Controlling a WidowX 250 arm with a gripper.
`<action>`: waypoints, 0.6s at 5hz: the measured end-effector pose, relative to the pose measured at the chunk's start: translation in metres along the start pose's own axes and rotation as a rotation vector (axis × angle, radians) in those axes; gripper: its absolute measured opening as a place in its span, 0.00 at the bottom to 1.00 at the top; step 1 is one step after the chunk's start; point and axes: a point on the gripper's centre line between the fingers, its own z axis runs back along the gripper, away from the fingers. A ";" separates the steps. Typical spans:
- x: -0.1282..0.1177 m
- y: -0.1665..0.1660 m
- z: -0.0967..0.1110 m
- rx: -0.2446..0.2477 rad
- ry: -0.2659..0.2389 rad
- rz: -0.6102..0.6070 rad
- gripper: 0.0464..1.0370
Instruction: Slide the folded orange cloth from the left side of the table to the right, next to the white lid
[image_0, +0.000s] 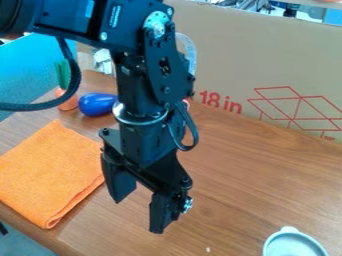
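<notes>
Two black fingers (161, 212) stand released and spread wide on the gripper (138, 216), with nothing between them; parted like this, they have room to go either side of something. The gripper hangs down over the counter (234, 185), which probably suits taking hold from above. Nearest to it is the orange cloth (50, 172), lying flat at the left of the view, its right side close beside the gripper. The cloth is folded into layers, perhaps so that it makes a compact, thicker pad rather than a loose sheet.

Behind the cloth, a glossy blue object (97, 104) lies on its side, as its rounded shape would favour. Beside it is an orange toy (67, 101) with a green top, partly hidden by the arm's looping cable (70, 87), whose slack likely gives the joints room to bend. A cardboard panel (260, 60) stands upright along the back, perhaps as a screen. At the lower right sits a pale round dish or lid (284, 241), well apart from the gripper
</notes>
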 end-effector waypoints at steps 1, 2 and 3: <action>-0.002 0.002 -0.003 0.004 0.015 0.005 0.96; -0.008 0.045 0.013 0.082 -0.023 0.102 0.96; -0.016 0.086 0.026 0.124 -0.086 0.201 0.96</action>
